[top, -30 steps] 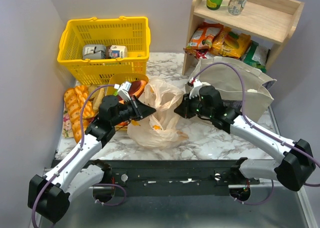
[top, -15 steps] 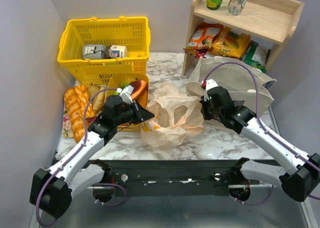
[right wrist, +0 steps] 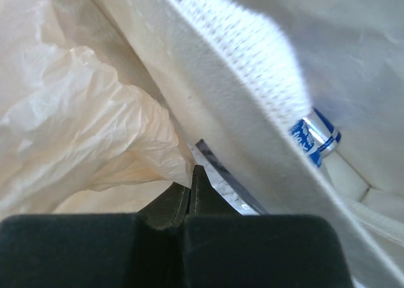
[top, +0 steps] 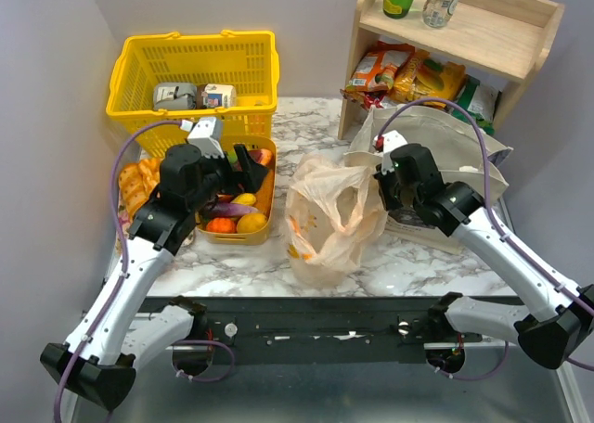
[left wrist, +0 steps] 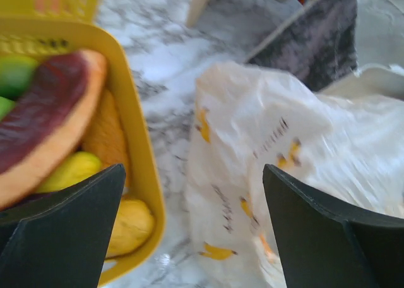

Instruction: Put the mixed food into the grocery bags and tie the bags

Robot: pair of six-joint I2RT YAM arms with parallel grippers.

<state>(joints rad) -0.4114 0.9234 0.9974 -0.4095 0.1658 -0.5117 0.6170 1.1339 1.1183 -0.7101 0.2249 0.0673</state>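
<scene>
The peach plastic bag (top: 329, 219) (left wrist: 271, 149) with yellow fruit prints stands mid-table, its mouth pulled toward the right. My right gripper (top: 383, 191) (right wrist: 192, 186) is shut on its thin edge (right wrist: 95, 124), right beside the beige canvas tote (top: 450, 145) (right wrist: 252, 79). A blue-silver can (right wrist: 315, 136) shows inside the tote. My left gripper (top: 243, 163) (left wrist: 202, 237) is open and holds nothing. It hangs over a yellow tray (top: 265, 205) (left wrist: 144, 168). The tray holds a red-brown slice (left wrist: 44, 111), an eggplant (top: 232, 209), lemons (left wrist: 129, 225) and limes (left wrist: 12, 73).
A yellow shopping basket (top: 195, 70) with small boxes stands at the back left. Braided bread loaves (top: 135, 186) lie left of the tray. A wooden shelf (top: 455, 33) with snack packets (top: 408, 75) and bottles rises behind the tote.
My left gripper let go of the plastic bag, opened wide and swung back left over the tray. The right gripper pulled the bag's edge toward the tote, and the bag now stands taller.
</scene>
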